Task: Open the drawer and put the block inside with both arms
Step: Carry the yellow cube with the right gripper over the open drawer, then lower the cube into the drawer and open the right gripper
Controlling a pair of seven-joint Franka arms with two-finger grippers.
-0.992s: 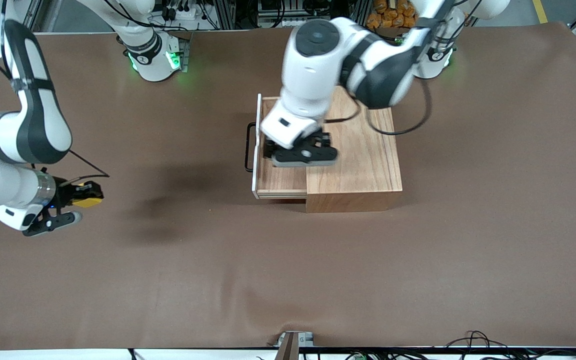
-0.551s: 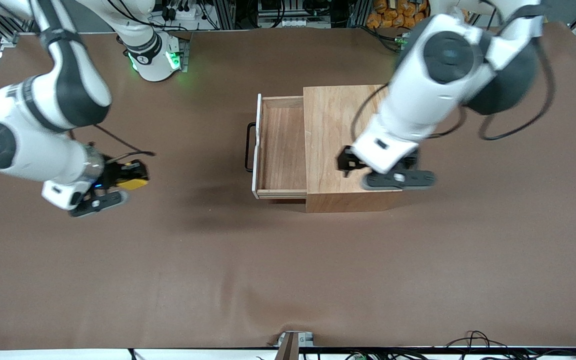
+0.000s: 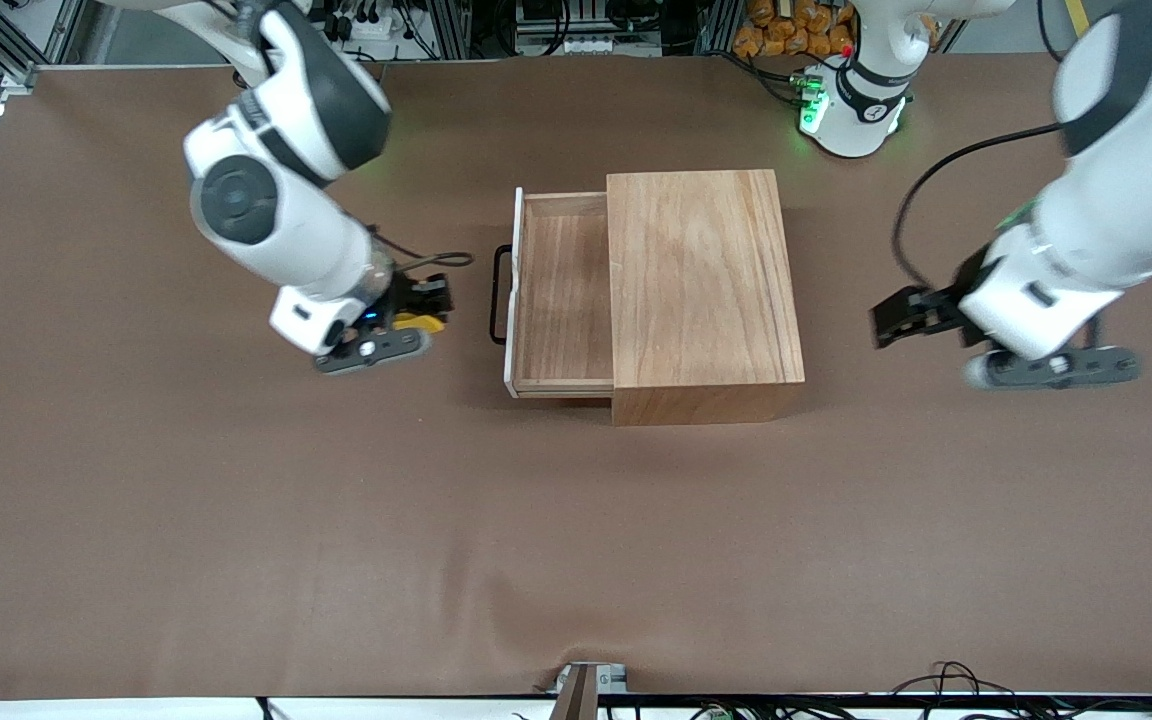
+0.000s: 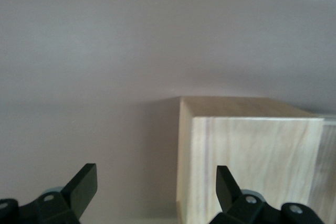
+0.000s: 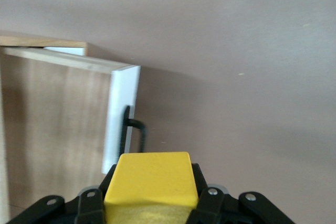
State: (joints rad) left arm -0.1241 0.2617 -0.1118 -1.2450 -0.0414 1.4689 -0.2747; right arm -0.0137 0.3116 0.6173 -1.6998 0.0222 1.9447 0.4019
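Surface: a brown table cover [image 3: 576, 540] fills the front view, with equipment racks along the top edge of the frame.
Right fingers: the black fingers [image 5: 210, 203] are closed on the block [image 5: 152, 184], one pad on each side of it.
Block: a yellow cube [image 3: 418, 322] left of centre in the front view, held up over the table cover just beside the handle.
Right gripper: [image 3: 406, 320] hangs over the bare cover in front of the drawer, at the right arm's end of the box.
Left fingers: the two black fingers [image 4: 79, 187] stand wide apart with nothing between them.
Left gripper: [image 3: 901, 318] hangs at the right of the front view, over the cover well apart from the box.
Drawer: [image 3: 561, 290] pulled partway out at frame centre, its tray bare, its white-edged panel and black handle [image 3: 499, 295] facing the right arm's end.
Box: the wooden box [image 3: 701, 285] sits at centre frame; its corner shows in the left wrist view [image 4: 247, 150].
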